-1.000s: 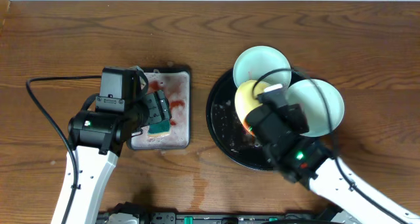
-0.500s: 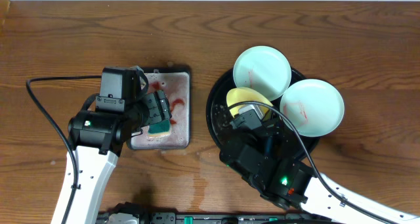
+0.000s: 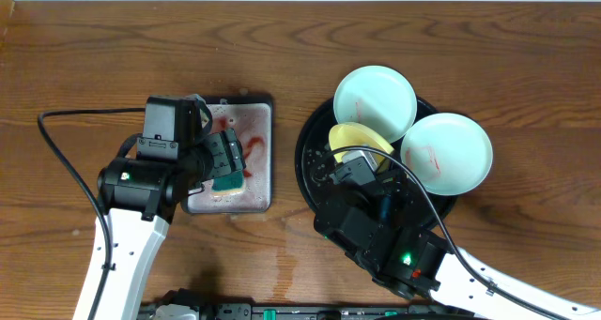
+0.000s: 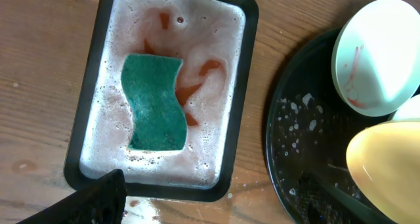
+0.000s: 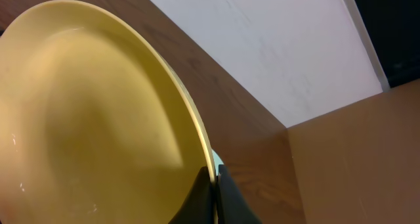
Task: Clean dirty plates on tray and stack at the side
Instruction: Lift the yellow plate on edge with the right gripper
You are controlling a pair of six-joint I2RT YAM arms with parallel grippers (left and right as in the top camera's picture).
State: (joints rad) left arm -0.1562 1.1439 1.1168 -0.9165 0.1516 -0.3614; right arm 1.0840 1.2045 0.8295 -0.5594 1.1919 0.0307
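Overhead, we see the pale yellow round plastic plate (image 3: pixel 355 140) tilted above the large round black tray (image 3: pixel 305 165), its near rim in our right gripper (image 3: pixel 355 167); the left gripper (image 3: pixel 225 162) gapes wide, empty. Left wrist: the plate (image 4: pixel 387 161) hangs over that tray (image 4: pixel 289 152). Right wrist: fingers (image 5: pixel 194 204) pinched shut on the rim.

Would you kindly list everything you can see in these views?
round tray: one, black, right of centre
mint plates: two, pale mint, red-streaked, on the round tray
yellow plate: one, pale yellow, tilted over the round tray
rectangular tray: one, black, sudsy, left of the round tray
sponge: one, green, in the rectangular tray
table: one, brown wood, under everything
left gripper: one, black, open over the rectangular tray
right gripper: one, black, shut on the yellow plate's rim
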